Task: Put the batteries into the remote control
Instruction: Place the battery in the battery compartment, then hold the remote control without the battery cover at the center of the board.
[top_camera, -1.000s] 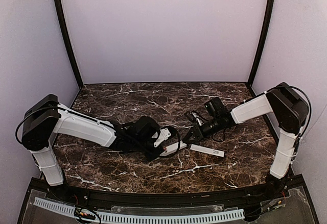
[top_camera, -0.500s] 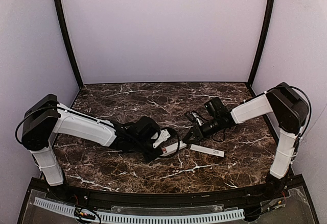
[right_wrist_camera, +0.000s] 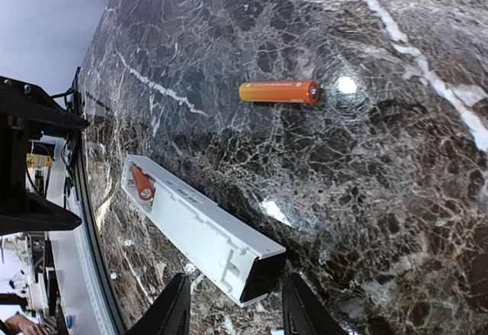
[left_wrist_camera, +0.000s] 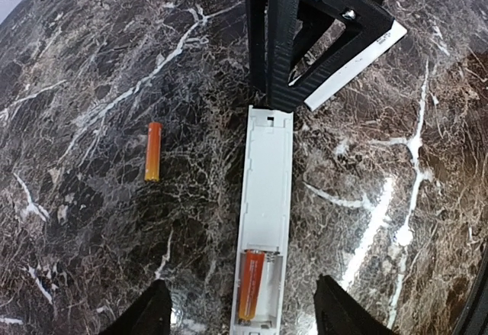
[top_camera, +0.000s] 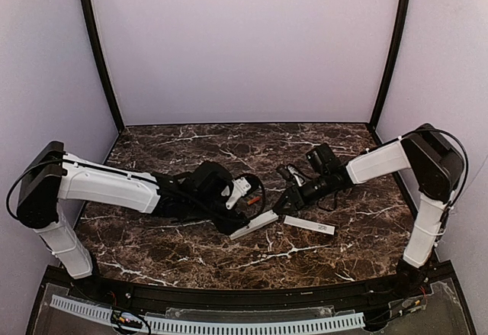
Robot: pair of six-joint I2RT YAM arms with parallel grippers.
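The white remote control lies flat on the marble, its battery recess facing up. One orange battery sits in the left slot of the recess; the slot beside it is bare. A second battery lies loose on the marble to the remote's left. My left gripper is open, its fingers standing either side of the recess end without touching it. My right gripper is open around the remote's dark end, with gaps on both sides. The loose battery lies beyond it.
The thin white cover strip lies on the table right of the remote, partly under the right gripper's fingers. Both arms meet low over the table's middle. A ribbed white rail runs along the near edge.
My left gripper has opened wide and drawn back from the remote, leaving one battery in the recess. My right gripper's jaws have also widened off the remote's dark end.
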